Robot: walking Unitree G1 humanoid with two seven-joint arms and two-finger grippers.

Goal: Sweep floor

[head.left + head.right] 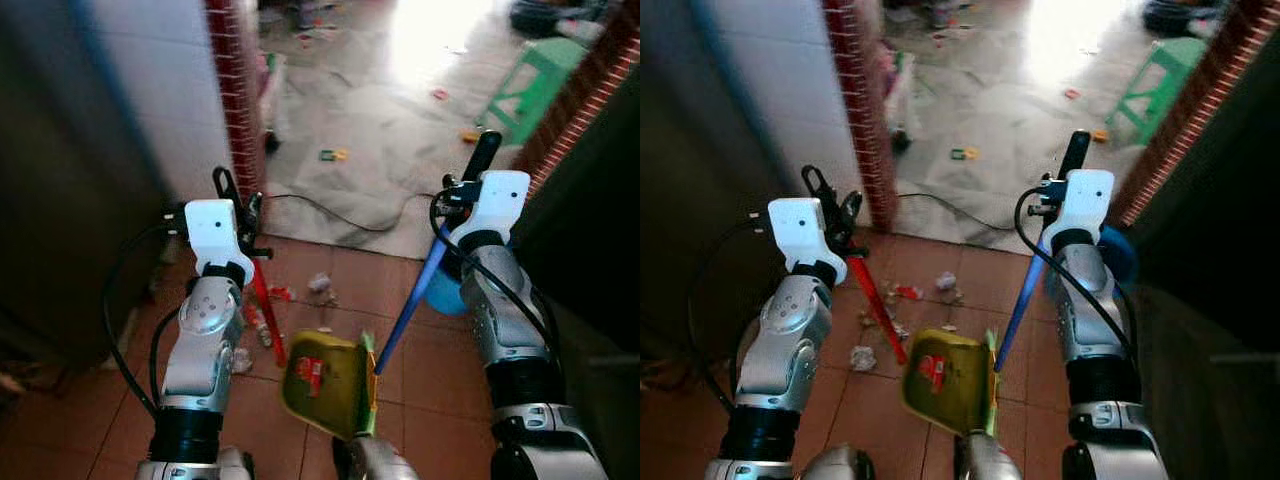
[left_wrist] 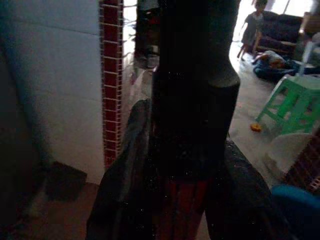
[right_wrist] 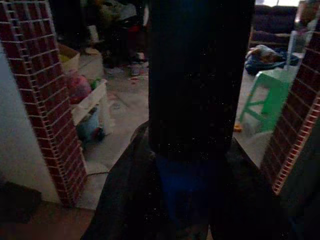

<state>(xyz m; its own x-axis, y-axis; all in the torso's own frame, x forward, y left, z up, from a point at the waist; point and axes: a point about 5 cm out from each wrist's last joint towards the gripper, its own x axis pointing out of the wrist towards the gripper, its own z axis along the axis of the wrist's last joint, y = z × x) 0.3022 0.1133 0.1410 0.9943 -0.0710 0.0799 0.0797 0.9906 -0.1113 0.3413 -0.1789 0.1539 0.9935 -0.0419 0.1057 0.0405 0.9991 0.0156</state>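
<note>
- My left gripper (image 1: 238,205) is clamped on the red handle (image 1: 268,315), and my right gripper (image 1: 470,178) on the blue handle (image 1: 410,300), so both tools slant down to the tiles in front of me.
- The yellow-green dustpan (image 1: 325,382) sits near, between my arms, open to the right.
- Litter (image 1: 946,282) lies just beyond it, on the terracotta floor (image 1: 330,265) before the doorway.
</note>
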